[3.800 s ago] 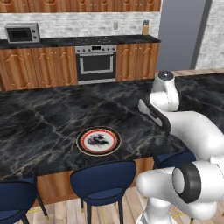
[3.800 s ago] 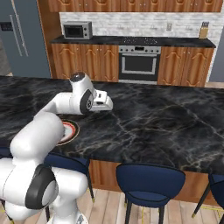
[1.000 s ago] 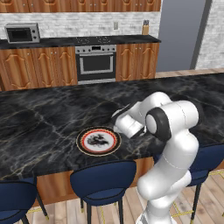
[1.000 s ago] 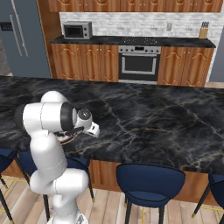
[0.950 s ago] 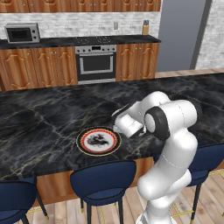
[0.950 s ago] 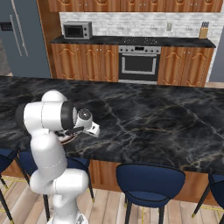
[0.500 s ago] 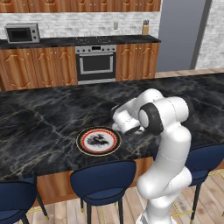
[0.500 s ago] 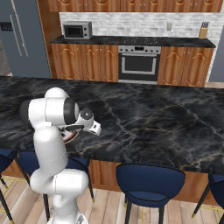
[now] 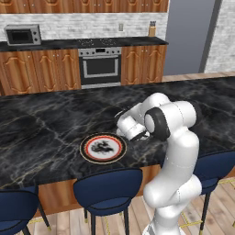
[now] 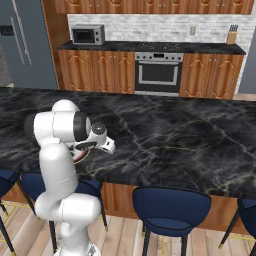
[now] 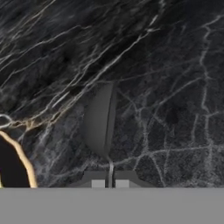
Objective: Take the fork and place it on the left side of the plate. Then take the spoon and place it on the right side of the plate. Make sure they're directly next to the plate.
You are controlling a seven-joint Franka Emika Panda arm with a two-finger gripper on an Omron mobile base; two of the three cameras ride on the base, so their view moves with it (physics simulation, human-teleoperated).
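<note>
On the dark marble surface point(image 9: 46, 124) the plate point(image 9: 103, 148) lies flat, just to the left of the tool point(image 9: 125, 120) in the left base view. The plate has a black rim with a red ring inside it and a pale middle with a dark pattern. The tool hangs low over the surface, close to the plate's right edge, at the end of the bent white arm point(image 9: 170, 124). In the right base view the arm point(image 10: 57, 130) hides most of the plate point(image 10: 81, 154), and only a bit of its rim peeks out under the tool point(image 10: 109, 146). In the hand view the tool point(image 11: 110, 183) has its two pale grey tips pressed almost together on a thin stem. That stem runs up to a flat grey spoon point(image 11: 99, 120) that sticks out ahead of the tool, so the tool is clamped on the spoon. The spoon is over bare marble point(image 11: 175, 65). In that view the curved edge of the plate point(image 11: 17, 157) shows at the lower left, close beside the tool and the spoon, but I cannot tell if the spoon touches the surface. Several blue stools point(image 9: 108, 188) stand in front of the surface, below the plate and the tool. Far behind the tool, a microwave point(image 9: 22, 35) sits at the left and an oven point(image 9: 100, 66) is in the wooden cabinets.
</note>
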